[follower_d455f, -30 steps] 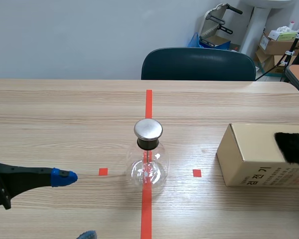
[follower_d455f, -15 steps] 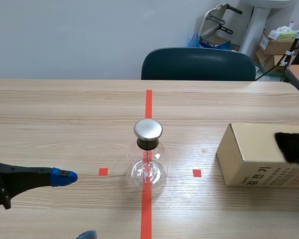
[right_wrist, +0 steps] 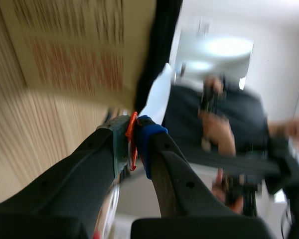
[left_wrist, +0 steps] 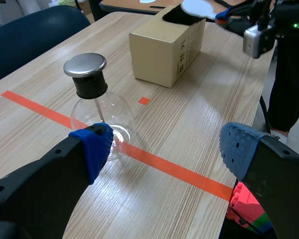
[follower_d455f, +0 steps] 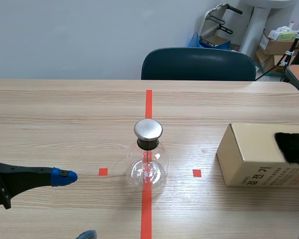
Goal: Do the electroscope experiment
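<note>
The electroscope flask (follower_d455f: 148, 160) stands mid-tabletop (follower_d455f: 65, 114), reachable by both arms. The left gripper (left_wrist: 164, 147) waits spread beside it; the right gripper (right_wrist: 132, 142) pinches a white disc (right_wrist: 157, 94), likely for charging.

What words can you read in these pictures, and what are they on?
"검전기": on the side of the cardboard box, in the scene view.
Smaller print beside it on that box: too small to read.
Box print in the right wrist view: too blurred to read.
Labels on the far storage boxes: too small to read.
The glass electroscope and the white disc in the right pincer: no writing seen.
</note>
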You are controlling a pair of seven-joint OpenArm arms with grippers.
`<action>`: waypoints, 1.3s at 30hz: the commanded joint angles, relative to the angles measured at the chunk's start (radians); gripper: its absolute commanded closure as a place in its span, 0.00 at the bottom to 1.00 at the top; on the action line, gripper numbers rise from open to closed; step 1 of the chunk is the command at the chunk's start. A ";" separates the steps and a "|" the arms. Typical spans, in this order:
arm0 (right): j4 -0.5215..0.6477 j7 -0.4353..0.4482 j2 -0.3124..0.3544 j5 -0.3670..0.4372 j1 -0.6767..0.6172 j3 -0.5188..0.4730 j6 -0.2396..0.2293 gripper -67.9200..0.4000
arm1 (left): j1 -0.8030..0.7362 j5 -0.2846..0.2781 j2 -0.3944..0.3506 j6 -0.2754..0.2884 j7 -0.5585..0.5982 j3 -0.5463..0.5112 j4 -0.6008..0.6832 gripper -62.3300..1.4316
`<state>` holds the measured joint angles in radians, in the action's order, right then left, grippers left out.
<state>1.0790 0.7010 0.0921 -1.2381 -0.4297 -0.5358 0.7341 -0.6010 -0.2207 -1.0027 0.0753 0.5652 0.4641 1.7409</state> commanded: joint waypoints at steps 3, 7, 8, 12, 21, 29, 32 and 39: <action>0.015 0.098 0.016 -0.013 0.003 -0.007 0.049 0.97 | -0.003 -0.007 0.005 0.001 0.014 0.001 0.019 0.25; 0.015 0.355 0.016 -0.014 0.006 -0.007 0.049 0.97 | -0.003 -0.007 0.005 0.001 0.014 0.001 0.019 0.25; 0.015 0.375 0.016 -0.014 0.006 -0.007 0.049 0.97 | -0.003 -0.007 0.005 0.001 0.014 0.001 0.019 0.25; 0.015 0.194 0.008 -0.005 0.006 -0.007 0.049 0.97 | -0.003 -0.007 0.005 0.002 0.013 0.001 0.019 0.25; 0.015 0.309 0.005 -0.016 0.012 -0.007 0.049 0.97 | -0.003 -0.007 0.005 0.002 0.013 0.001 0.019 0.25; 0.015 0.078 -0.003 -0.012 0.011 -0.007 0.049 0.97 | -0.003 -0.007 0.005 0.002 0.013 0.001 0.019 0.25; 0.015 -0.021 -0.002 -0.013 0.011 -0.007 0.049 0.97 | -0.003 -0.007 0.005 0.002 0.013 0.001 0.019 0.25; 0.015 0.354 0.004 -0.018 0.011 -0.007 0.049 0.97 | -0.003 -0.007 0.005 0.001 0.013 0.001 0.019 0.25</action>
<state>1.0798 1.0550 0.0803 -1.2617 -0.4160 -0.5411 0.7372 -0.6010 -0.2207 -1.0027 0.0753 0.5652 0.4641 1.7409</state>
